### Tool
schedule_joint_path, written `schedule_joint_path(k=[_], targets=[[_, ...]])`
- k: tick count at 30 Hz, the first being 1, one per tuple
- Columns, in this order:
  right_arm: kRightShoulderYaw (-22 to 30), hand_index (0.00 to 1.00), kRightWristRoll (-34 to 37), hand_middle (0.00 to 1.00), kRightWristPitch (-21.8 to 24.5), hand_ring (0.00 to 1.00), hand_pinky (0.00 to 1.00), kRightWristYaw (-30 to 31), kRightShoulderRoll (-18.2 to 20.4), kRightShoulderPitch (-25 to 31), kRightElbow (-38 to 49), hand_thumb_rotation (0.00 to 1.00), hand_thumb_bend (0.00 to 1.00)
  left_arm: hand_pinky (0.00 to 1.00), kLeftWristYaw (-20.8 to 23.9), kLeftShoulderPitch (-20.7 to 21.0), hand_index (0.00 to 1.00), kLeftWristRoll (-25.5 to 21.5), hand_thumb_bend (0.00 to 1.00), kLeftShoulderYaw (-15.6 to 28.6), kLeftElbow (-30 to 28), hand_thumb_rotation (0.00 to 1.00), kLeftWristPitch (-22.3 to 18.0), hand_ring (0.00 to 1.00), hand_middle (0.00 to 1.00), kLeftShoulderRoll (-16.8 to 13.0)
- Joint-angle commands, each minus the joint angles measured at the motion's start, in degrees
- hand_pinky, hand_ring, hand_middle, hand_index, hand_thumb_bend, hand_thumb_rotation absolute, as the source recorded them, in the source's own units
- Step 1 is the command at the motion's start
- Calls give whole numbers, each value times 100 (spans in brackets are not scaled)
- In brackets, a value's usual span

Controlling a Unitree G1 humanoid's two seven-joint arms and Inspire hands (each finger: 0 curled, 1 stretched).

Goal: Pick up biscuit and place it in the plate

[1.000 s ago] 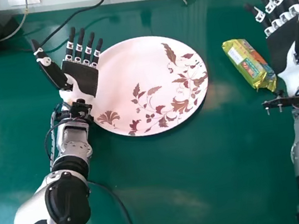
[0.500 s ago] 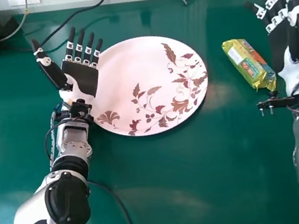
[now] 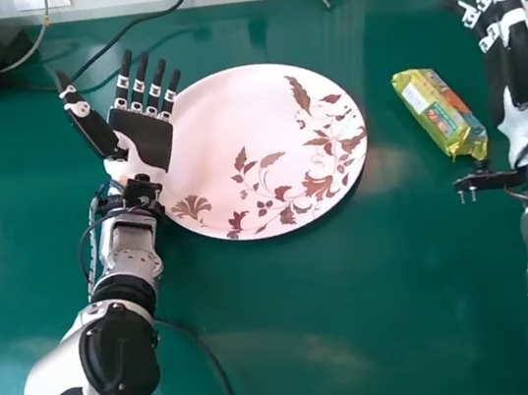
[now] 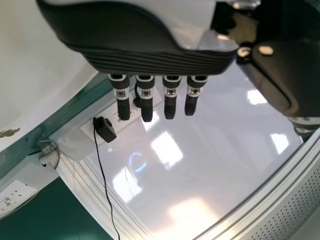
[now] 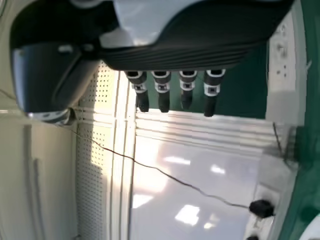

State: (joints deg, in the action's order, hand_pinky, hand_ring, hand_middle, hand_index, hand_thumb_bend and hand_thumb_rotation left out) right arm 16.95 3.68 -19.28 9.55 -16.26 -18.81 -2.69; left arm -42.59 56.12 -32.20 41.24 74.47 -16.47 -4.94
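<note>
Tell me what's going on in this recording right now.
Nothing is being held at this moment. The biscuit packet lies on the green table, apart from the plate and to its right, so the placing is not yet done. The robot's right hand is just beyond the packet on the right side, fingers extended. Its left hand is open at the plate's left edge.

Right hand [image 3: 523, 69], fingers [image 5: 162, 87] straight
</note>
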Motion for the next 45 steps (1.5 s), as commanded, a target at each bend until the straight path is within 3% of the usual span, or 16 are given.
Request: schedule_joint_path(k=[1,6,16,26,36,45], targets=[[-61,100,-436,100,-59,99,90,-323,-68,123,153,92,71,89,28,-151,100,35,100,-38,89,85,-16,95,100,8],[-164,100,-1010,100,12,100,91,-697,-103,165,338,93,70,87,-79,-157,100,22,100,-26,97,84,13,95,100,-10],[-285,100,-1494,100,252,100,92,-1138,-51,232,638,93,69,78,-119,-154,100,-15,100,-1,103,78,54,93,100,-14],[-444,100,-2280,100,537,100,92,-1827,33,272,850,93,69,81,-89,-139,100,-28,100,3,97,75,81,93,100,-9],[-633,100,-3181,100,808,100,96,-2134,-161,367,992,94,70,80,-40,-149,100,17,100,-27,94,79,15,93,100,-3],[-769,100,-3743,100,1055,100,92,-2364,-269,386,1048,95,70,81,24,-140,100,14,100,-22,98,75,19,93,100,7]])
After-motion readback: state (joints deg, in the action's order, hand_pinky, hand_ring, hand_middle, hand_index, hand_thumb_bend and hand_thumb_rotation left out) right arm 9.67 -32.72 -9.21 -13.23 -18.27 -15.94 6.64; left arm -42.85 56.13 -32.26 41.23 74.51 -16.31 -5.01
